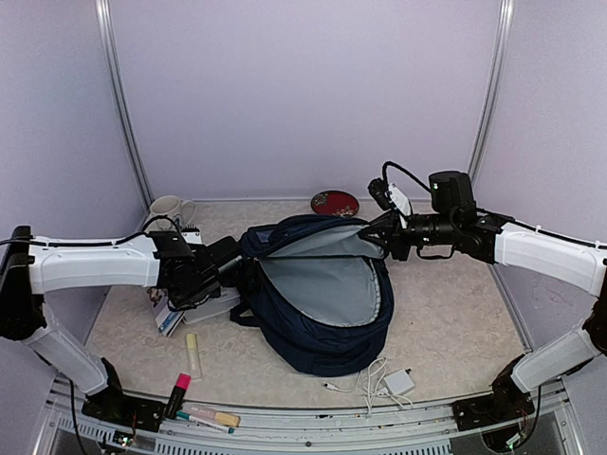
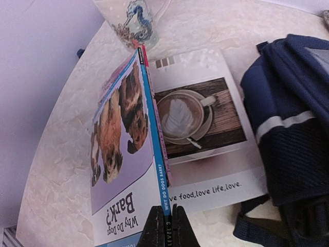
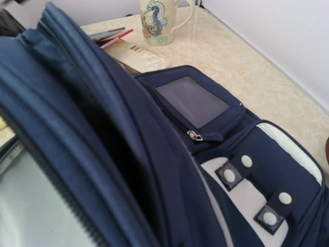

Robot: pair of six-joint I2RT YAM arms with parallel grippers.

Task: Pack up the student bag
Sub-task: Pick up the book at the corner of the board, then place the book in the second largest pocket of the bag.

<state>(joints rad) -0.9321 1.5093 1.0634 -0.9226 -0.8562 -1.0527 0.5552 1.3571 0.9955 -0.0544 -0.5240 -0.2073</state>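
Your left claw [image 2: 164, 215] clamps the spine of the dog book [image 2: 121, 154] just left of the student bag [image 1: 322, 318], whose open rim your right claw [image 1: 379, 235] grips at far right.

Fig. 1. Left arm [image 1: 90, 263]: upper link rising from its base at the near left corner, white forearm level, reaching right over the worktop. Left claw [image 1: 232, 269] points down and to the back, its 2 fingers [image 2: 154, 230] pressed together on the spine of a thin book [image 2: 154, 154]. Right arm [image 1: 550, 254]: forearm reaching left from the right side, wrist level. Right claw [image 1: 381, 234] is closed on the upper rim of the student bag [image 1: 322, 355], its fingers hidden in the right wrist view
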